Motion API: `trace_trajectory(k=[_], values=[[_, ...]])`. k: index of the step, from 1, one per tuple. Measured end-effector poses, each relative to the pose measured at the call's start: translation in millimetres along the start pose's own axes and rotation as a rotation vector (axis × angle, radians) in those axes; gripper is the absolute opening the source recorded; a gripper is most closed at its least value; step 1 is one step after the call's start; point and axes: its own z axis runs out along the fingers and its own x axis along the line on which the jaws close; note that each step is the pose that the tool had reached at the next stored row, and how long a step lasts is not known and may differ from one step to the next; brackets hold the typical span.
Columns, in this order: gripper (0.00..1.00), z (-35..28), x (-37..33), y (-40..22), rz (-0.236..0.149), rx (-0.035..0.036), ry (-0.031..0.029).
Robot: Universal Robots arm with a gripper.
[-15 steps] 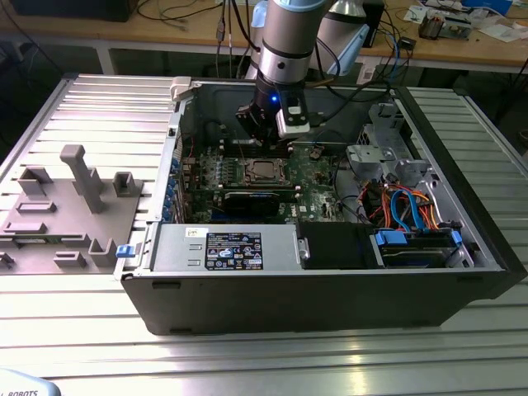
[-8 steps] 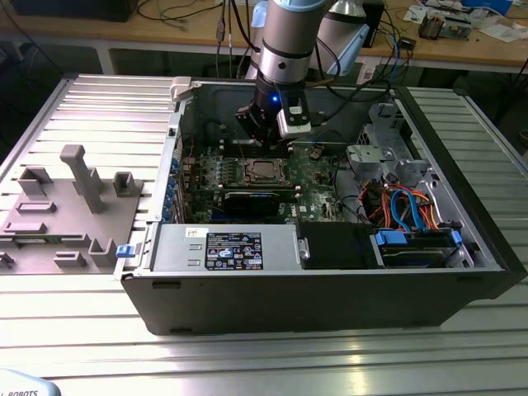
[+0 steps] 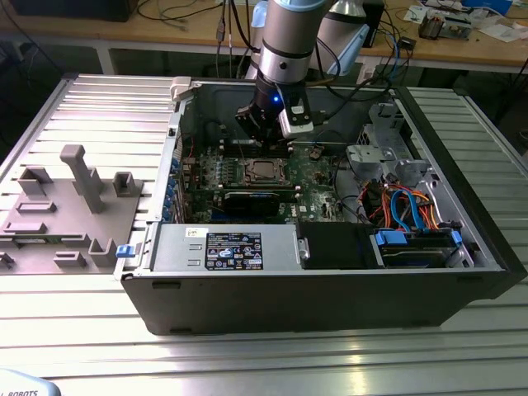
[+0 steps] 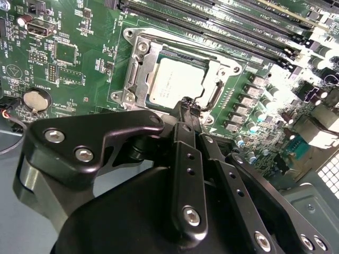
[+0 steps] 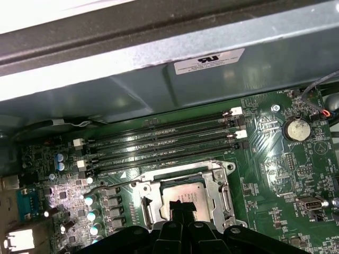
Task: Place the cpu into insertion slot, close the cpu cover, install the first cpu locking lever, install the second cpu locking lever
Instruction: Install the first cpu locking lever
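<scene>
Gripper: the gripper (image 3: 266, 144) hangs inside the open computer case (image 3: 330, 305), low over the motherboard (image 4: 79, 69). In both wrist views its black fingers (image 4: 183, 137) meet at the tips (image 5: 183, 207), drawn together, and nothing shows between them.
Cpu: the cpu (image 4: 175, 79) lies flat in its seat straight ahead of the fingertips, just beyond them, dull silver top facing up.
Insertion slot: the insertion slot (image 4: 177, 53) is right beneath the hand. It is filled by the chip, with a dark edge showing around it.
Cpu cover: the cpu cover (image 4: 139, 69) lies down flat over the chip, framing it. The fingertips sit at its near edge; whether they touch it, I cannot tell.
Lever: a thin wire lever (image 4: 217, 94) runs along the cover's side, just beside the fingertips.
Further out: long black memory slots (image 5: 159, 143) lie past the socket, and a coin battery (image 5: 295, 128) sits well off to one side.
</scene>
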Motion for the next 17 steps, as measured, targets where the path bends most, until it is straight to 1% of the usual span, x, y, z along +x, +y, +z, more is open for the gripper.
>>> trace_trajectory(k=[17], values=[[0.11,0.0,0.0,0.0,-0.017,0.0015,0.0007]])
